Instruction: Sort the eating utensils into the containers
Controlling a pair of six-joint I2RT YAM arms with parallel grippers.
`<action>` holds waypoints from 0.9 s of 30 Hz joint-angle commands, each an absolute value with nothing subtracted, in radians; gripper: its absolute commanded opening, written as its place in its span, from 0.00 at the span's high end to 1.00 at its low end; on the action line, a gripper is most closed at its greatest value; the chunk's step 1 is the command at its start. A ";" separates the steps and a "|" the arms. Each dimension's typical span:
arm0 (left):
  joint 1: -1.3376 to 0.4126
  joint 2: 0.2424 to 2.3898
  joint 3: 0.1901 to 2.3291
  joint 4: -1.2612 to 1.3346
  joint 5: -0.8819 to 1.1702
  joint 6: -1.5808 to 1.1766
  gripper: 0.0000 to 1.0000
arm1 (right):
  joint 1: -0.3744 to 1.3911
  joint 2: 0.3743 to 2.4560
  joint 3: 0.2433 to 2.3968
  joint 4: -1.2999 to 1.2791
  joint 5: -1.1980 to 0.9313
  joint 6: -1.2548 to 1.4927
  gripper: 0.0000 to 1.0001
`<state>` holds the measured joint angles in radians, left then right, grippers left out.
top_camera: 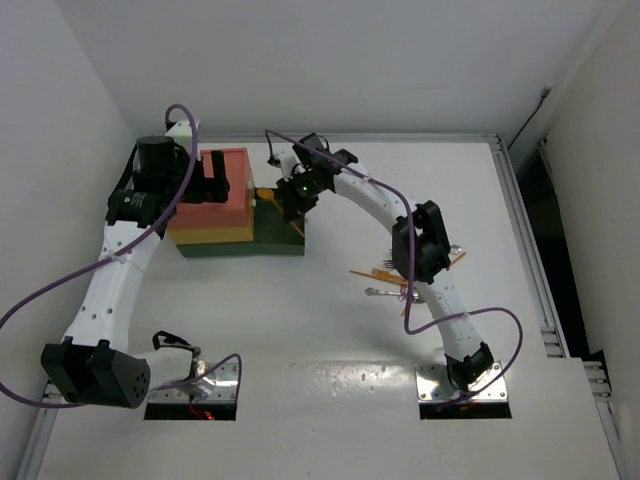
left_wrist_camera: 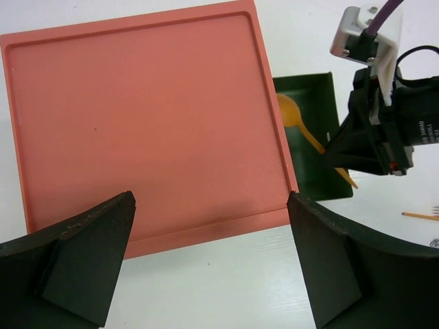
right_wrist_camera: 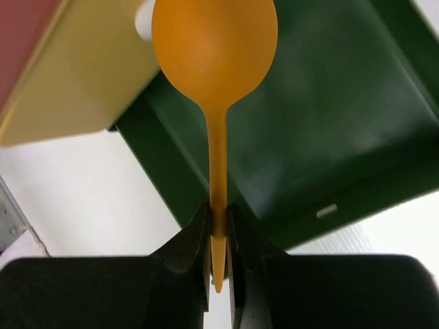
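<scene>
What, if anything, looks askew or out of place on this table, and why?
The dark green drawer juts out sideways from under the red-orange drawer, standing open beneath the orange spoon gripped in the right claw. The other utensils lie in a loose, criss-crossed heap on the table. Nothing looks spilled or damaged.

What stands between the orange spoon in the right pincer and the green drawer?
Nothing visible. The right pincer holds the orange spoon over the open green drawer, and no object shows between them.
</scene>
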<state>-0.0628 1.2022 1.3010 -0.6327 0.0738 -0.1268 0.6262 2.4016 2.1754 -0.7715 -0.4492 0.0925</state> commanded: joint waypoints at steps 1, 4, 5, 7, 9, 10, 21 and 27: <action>-0.054 1.178 1.336 -0.600 0.097 -0.149 0.00 | 0.640 2.422 2.233 -0.706 -0.445 0.138 1.00; -0.054 1.178 1.327 -0.609 0.097 -0.149 0.00 | 0.640 2.450 2.267 -0.706 -0.422 0.138 0.89; -0.054 1.178 1.327 -0.609 0.088 -0.149 0.00 | 0.640 2.450 2.267 -0.706 -0.413 0.138 0.82; -0.054 1.178 1.327 -0.609 0.087 -0.149 0.00 | 0.640 2.450 2.267 -0.706 -0.402 0.138 0.54; -0.054 1.178 1.327 -0.609 0.078 -0.149 0.00 | 0.640 2.436 2.276 -0.706 -0.381 0.138 0.43; -0.054 1.178 1.327 -0.609 0.078 -0.149 0.00 | 0.640 2.407 2.276 -0.718 -0.380 0.138 0.38; -0.054 1.143 1.336 -0.629 0.116 -0.106 0.00 | 0.581 1.802 1.673 -0.864 -0.249 -0.254 0.52; -0.063 1.154 1.327 -0.640 0.137 -0.086 0.00 | 0.572 1.592 1.203 -0.844 -0.134 -0.391 0.53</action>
<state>-0.0620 1.1698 1.3025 -0.6434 0.1146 -0.1043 0.5640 1.5871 1.3346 -0.8341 -0.2070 -0.2844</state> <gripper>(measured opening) 0.995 0.469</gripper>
